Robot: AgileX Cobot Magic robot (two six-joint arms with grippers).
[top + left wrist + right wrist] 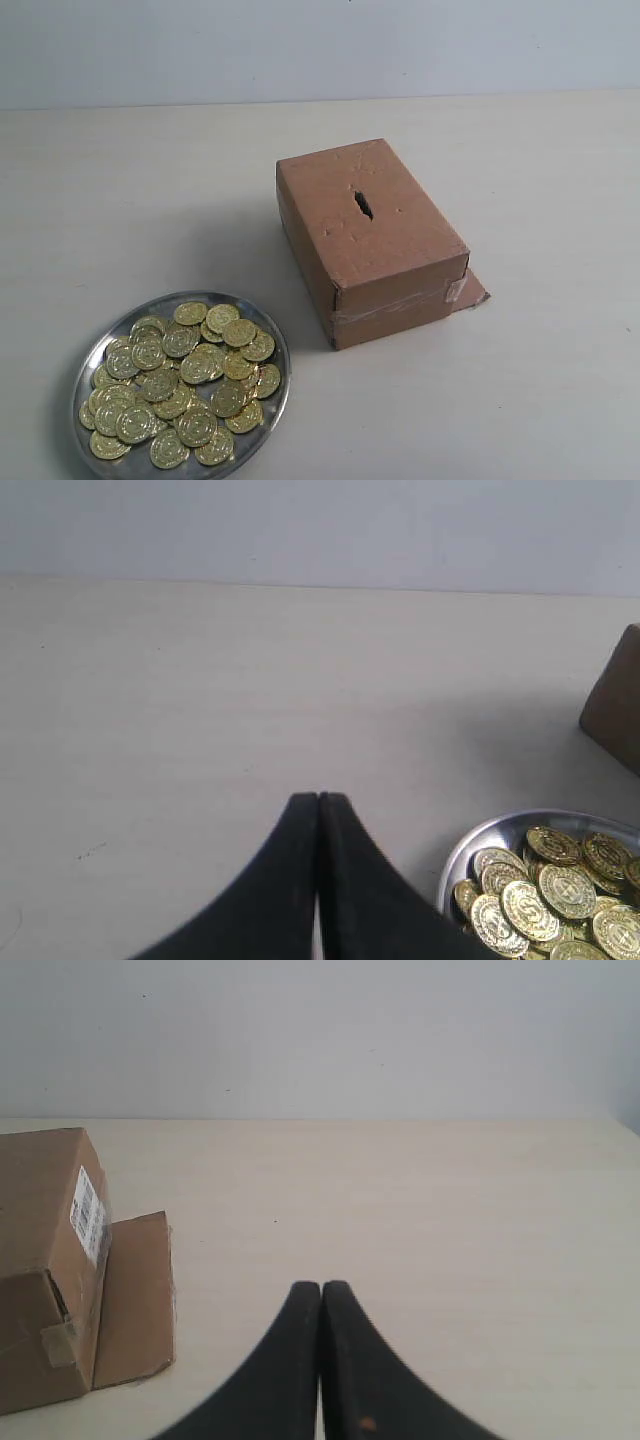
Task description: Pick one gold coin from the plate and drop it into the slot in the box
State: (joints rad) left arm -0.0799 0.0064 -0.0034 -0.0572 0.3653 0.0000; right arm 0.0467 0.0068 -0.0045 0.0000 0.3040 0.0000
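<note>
Thin, stiff and probably slippery, the embossed shiny gold coins (180, 385) lay heaped on the round silver metal plate (170, 297) beside the brown cardboard box (390, 250) with its dark top slot (363, 204), a loose top coin's rim likely offering the best hold, while the left gripper (318, 798) and right gripper (320, 1285) were closed and empty.

Silver plate (190, 295) heaped with gold coins (180, 385) — near brown box (400, 245), dark slot (363, 205) on top

I see the plate (108, 340) heaped with gold coins (180, 385) front-left on the table (120, 180), the box (400, 280) near it on the right, box slot (363, 204) mid top face.
</note>
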